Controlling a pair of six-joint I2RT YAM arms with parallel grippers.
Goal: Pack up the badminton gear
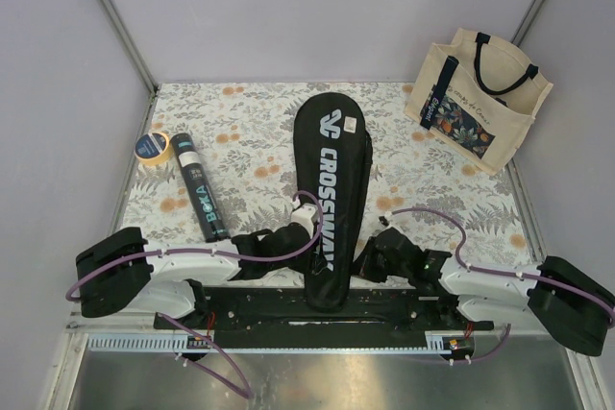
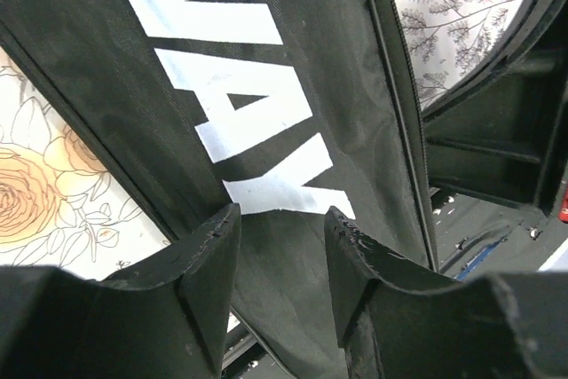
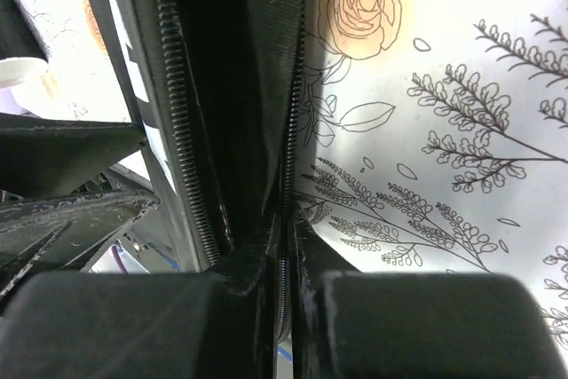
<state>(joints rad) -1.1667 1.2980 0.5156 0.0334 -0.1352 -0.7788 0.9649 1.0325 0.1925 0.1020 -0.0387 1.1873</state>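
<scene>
Black CROSSWAY bag [image 1: 332,204] lies between both arms: left fingers [image 2: 213,259] parted over it, right fingers [image 3: 306,264] pinching its zipper edge

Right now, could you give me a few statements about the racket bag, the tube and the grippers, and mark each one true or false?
1. The racket bag lies flat on the table, its wide end away from the arms. True.
2. The black tube stands upright inside the tote bag. False: it lies on the table, left of the racket bag.
3. The right gripper is pinched on the racket bag's zipper edge. True.
4. The left gripper is open, with bag fabric between its fingers. True.
5. The tape roll sits on the racket bag. False: it rests beside the tube's far end.
</scene>
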